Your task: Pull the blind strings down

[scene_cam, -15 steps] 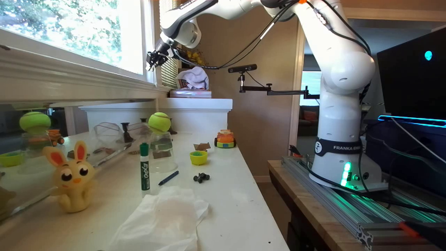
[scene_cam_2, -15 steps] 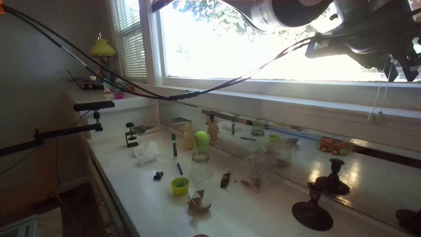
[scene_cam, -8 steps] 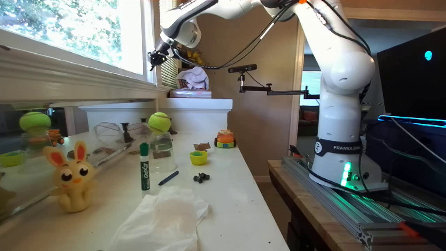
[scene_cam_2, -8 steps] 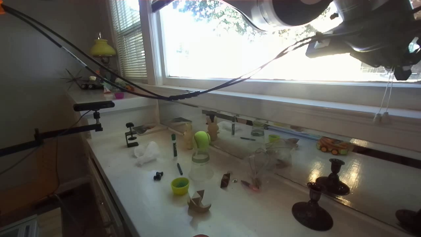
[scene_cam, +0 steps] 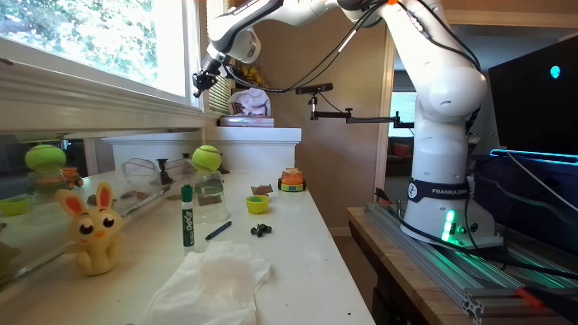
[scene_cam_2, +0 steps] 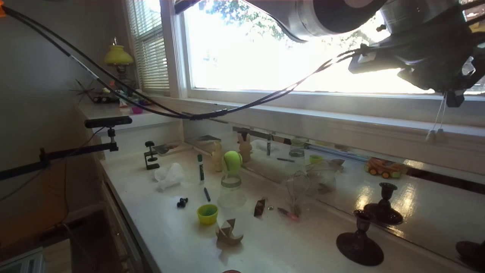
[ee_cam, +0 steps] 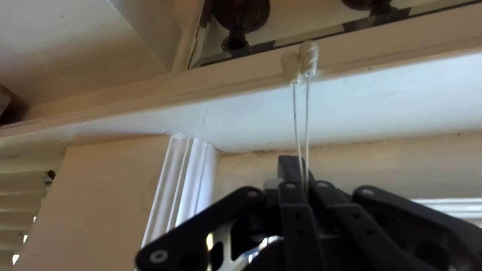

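The blind strings are two thin pale cords with small whitish end tassels in the wrist view. They run into the gap between the fingers of my gripper, which are together. Where exactly they are pinched is partly hidden. In an exterior view the strings hang from the closed fingertips, slanting slightly, with the tassels at sill height. In an exterior view my gripper is beside the window frame; the strings cannot be made out there.
The window sill runs just below my gripper. The counter below holds a tennis ball on a clear cup, a yellow cup and a dark candlestick. A camera arm stands near the robot arm.
The fingers were apart beside the strings one second ago and have come together at them. My gripper has since moved down a little; the strings shifted slightly sideways with it.
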You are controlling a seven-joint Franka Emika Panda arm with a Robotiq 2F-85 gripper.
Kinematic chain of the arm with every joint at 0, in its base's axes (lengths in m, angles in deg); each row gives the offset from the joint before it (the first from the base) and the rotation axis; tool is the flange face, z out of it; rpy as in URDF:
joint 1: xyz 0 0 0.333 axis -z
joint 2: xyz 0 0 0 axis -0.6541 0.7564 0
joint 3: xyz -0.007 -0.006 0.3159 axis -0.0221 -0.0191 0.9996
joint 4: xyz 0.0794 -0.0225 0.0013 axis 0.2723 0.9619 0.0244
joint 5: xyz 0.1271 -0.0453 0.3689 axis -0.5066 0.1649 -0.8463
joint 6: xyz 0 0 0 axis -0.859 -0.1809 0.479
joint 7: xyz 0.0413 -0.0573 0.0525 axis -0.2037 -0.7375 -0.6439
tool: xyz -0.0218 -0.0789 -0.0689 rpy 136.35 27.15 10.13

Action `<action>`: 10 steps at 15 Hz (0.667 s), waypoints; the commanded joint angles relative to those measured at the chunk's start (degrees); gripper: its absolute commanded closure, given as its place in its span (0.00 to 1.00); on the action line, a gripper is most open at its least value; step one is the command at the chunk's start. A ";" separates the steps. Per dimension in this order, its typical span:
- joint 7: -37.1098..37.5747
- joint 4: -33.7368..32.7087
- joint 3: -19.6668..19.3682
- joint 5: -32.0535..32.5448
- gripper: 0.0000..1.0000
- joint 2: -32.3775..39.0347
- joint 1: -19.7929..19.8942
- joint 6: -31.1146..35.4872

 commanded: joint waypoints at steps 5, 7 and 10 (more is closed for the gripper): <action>0.92 3.99 -1.30 2.03 1.00 -0.92 -0.88 -2.74; 0.92 4.13 -1.52 2.22 1.00 -1.08 -0.98 -3.00; 1.62 3.96 -2.21 3.20 0.73 -1.32 -1.62 -2.72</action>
